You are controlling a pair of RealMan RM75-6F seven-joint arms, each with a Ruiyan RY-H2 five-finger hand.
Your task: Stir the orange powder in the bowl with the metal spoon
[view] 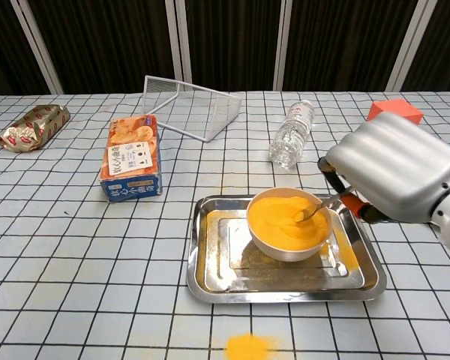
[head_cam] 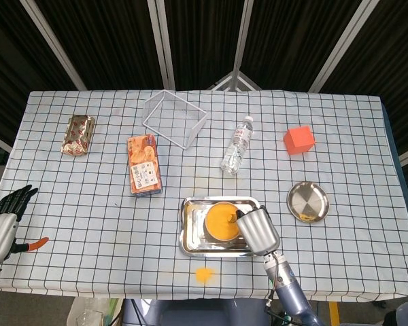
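A white bowl (view: 289, 223) (head_cam: 222, 221) full of orange powder stands in a steel tray (view: 214, 259) (head_cam: 190, 234) near the table's front edge. My right hand (view: 397, 177) (head_cam: 258, 231) is at the bowl's right side and grips the metal spoon (view: 319, 208). The spoon's tip is dipped in the powder near the bowl's right rim. My left hand (head_cam: 5, 221) rests at the far left table edge, fingers spread, holding nothing; the chest view does not show it.
Spilled orange powder (view: 245, 348) (head_cam: 203, 274) lies in front of the tray. A snack box (view: 131, 157), wire basket (view: 190, 107), water bottle (view: 292, 133), orange cube (view: 394, 110), foil packet (view: 33, 126) and small steel plate (head_cam: 308, 201) lie around.
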